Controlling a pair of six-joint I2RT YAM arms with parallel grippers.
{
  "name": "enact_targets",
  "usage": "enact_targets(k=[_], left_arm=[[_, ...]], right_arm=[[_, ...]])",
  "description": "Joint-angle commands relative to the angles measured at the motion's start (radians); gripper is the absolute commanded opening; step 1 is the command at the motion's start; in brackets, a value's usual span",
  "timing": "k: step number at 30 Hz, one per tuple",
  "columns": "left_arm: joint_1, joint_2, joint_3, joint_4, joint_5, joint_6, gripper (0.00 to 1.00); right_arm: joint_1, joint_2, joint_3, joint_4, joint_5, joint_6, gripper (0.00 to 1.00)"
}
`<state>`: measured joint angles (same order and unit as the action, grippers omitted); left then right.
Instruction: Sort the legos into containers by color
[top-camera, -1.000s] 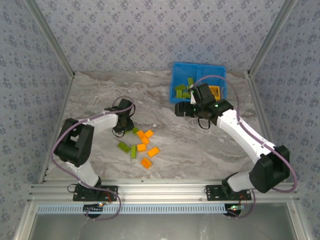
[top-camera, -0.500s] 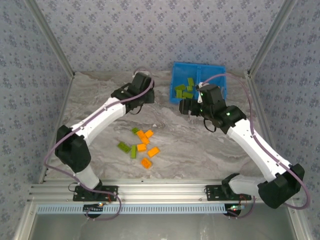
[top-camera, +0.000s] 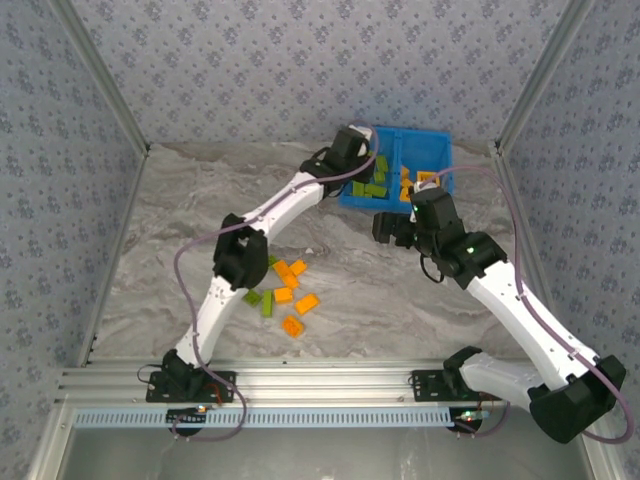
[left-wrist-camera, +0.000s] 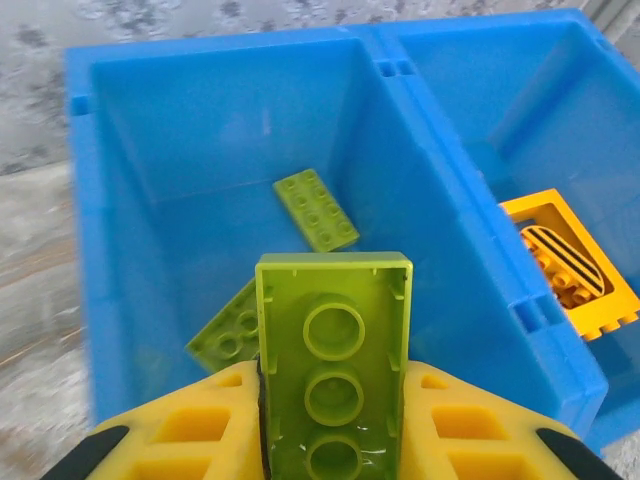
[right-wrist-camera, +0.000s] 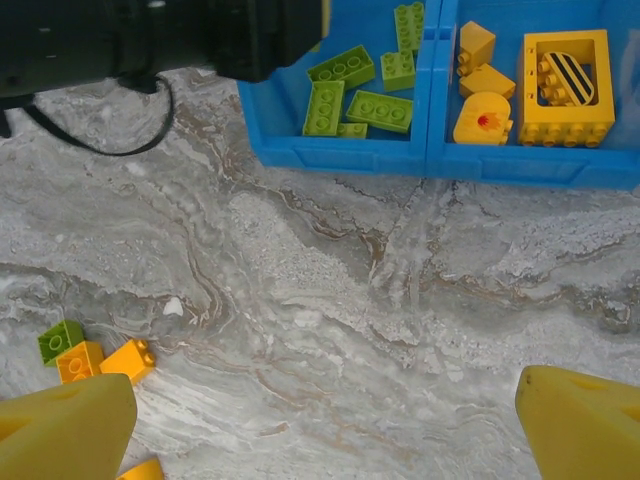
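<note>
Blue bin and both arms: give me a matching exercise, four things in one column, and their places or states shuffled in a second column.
Column one
1. left end effector
2. right end effector
3. orange frame
4. cluster of orange bricks

Column two
A. open above the marble table
B. in the right compartment of the blue bin
C. loose on the table, outside the bin
D. shut on a lime green brick

Pairs: 1-D, 2-A, 3-B, 4-C
</note>
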<state>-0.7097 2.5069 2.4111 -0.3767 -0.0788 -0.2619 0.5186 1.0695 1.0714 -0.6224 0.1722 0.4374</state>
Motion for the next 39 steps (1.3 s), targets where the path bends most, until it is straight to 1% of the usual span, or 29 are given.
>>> enact_targets(k=[1,7,9,12,16,21,22,25,28,30,32,34,39], left_arm=[[-0.032,0.064,0.145,-0.019,-0.036,0.026,0.21],[-0.037,0.164,0.195,0.033,-0.142,0.009,0.26],[-0.034,0.180,0.210,0.036,-0.135,-0.007,0.27],[-0.037,0.174,0.215,0.039,-0.086,-0.014,0.32],[-0.054,0.125,0.215,0.038,-0.060,-0.004,0.44],[-0.072,0.031,0.210,0.025,-0.058,0.003,0.60],[-0.075,0.006,0.205,0.023,-0.059,0.004,0.62],[-0.076,-0.084,0.160,0.016,-0.074,0.001,0.64],[-0.076,-0.212,0.058,0.004,-0.132,0.010,0.64],[-0.072,-0.317,-0.047,-0.007,-0.187,0.018,0.65],[-0.065,-0.440,-0.190,0.004,-0.219,0.028,0.67],[-0.054,-0.580,-0.375,0.037,-0.255,0.034,0.69],[-0.012,-0.899,-0.763,0.047,-0.315,0.009,0.73]], right_arm=[[-0.005,-0.008,-0.010,-0.025,0.006,0.014,1.00],[-0.007,-0.011,-0.019,-0.021,0.000,0.026,1.00],[-0.006,-0.011,-0.021,-0.019,-0.005,0.028,1.00],[-0.006,-0.011,-0.020,-0.021,-0.005,0.028,1.00],[-0.006,-0.007,-0.016,-0.017,-0.009,0.026,1.00],[-0.006,0.008,0.007,-0.023,-0.010,0.021,1.00],[-0.007,0.010,0.012,-0.024,-0.010,0.020,1.00],[-0.006,0.010,0.017,-0.018,-0.017,0.012,1.00],[0.000,0.010,0.001,0.011,-0.035,-0.015,1.00],[0.004,0.022,-0.001,0.016,-0.083,-0.040,1.00],[0.022,0.042,0.000,0.049,-0.145,-0.065,1.00],[0.061,0.076,0.001,0.075,-0.186,-0.099,1.00],[0.177,0.233,0.062,0.091,-0.215,-0.169,1.00]])
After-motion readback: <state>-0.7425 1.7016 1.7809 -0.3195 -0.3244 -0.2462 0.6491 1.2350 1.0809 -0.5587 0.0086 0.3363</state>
